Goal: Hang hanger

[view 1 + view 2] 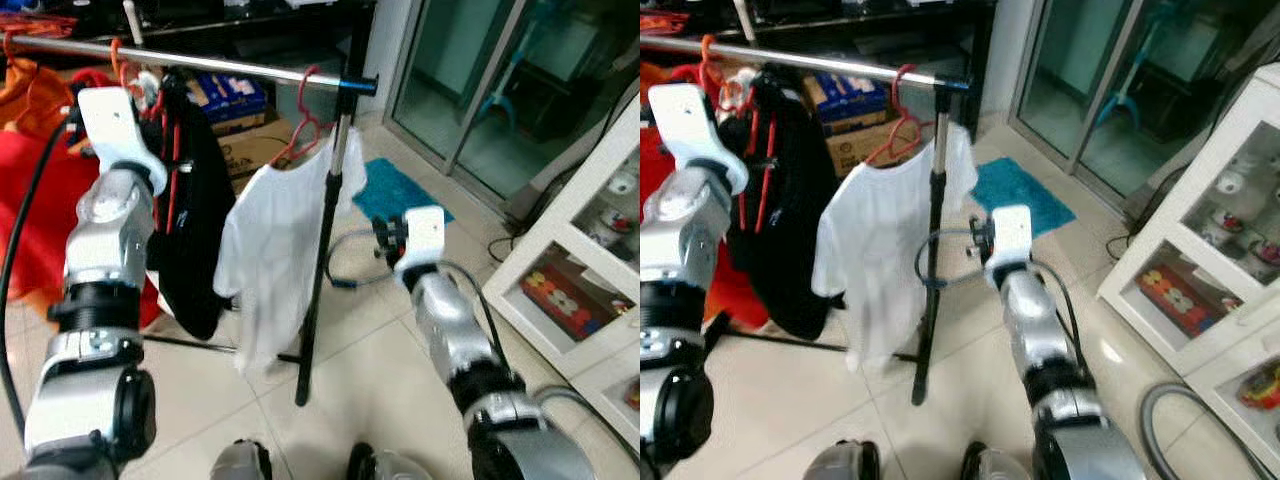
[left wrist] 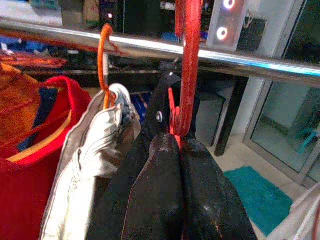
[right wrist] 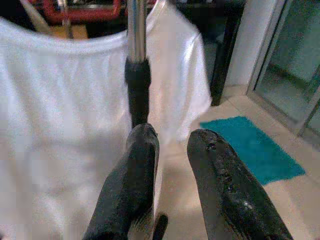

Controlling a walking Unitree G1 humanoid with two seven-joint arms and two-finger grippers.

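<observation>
**Up at the rail: left gripper pinching the red hanger**

Now the left gripper (image 2: 172, 150) is clamping its black fingers (image 2: 150, 195) on the red hanger (image 2: 189, 75), whose hook is reaching up across the steel rail (image 2: 150, 47) just above. Beside it, an orange hook (image 2: 104, 60) is carrying a pale garment (image 2: 85, 170). To finish well, it likely needs to seat the hook fully before letting go. Well below, the right gripper (image 3: 172, 165) is idling with fingers parted, facing the rack's upright pole (image 3: 136, 65) and a white shirt (image 1: 270, 250).

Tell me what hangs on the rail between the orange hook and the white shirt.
In the left eye view, a black garment on a red hanger hangs between the orange hook and the white shirt; the left gripper grips that hanger.
</observation>
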